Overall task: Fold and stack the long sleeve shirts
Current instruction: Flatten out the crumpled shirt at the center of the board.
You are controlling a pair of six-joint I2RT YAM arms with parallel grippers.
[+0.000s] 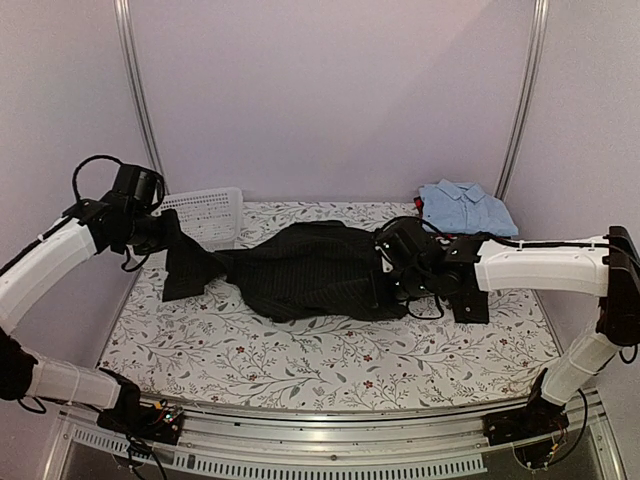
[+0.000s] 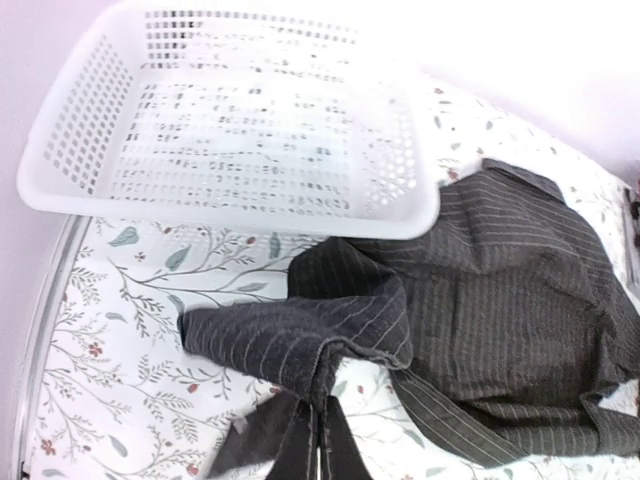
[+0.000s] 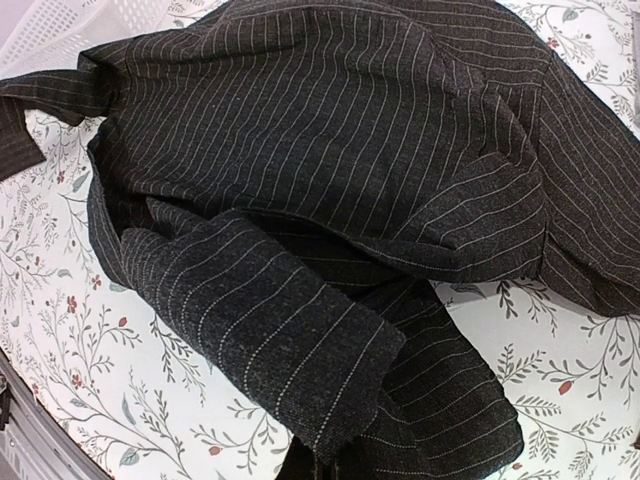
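The black pinstriped long sleeve shirt (image 1: 310, 270) lies crumpled across the middle of the floral table. My left gripper (image 1: 172, 235) is at the shirt's left end, shut on a bunched fold of the cloth (image 2: 300, 340); in the left wrist view its dark fingers (image 2: 300, 445) pinch the fabric at the bottom edge. My right gripper (image 1: 385, 262) is at the shirt's right side, shut on a fold of the cloth, and the cloth hides its fingers. The light blue shirt (image 1: 467, 207) lies folded at the back right corner.
A white mesh basket (image 1: 205, 212) stands at the back left, just behind my left gripper and close to the shirt's left end (image 2: 230, 130). The table's metal rail (image 1: 330, 425) runs along the near edge. Walls close in the back and sides.
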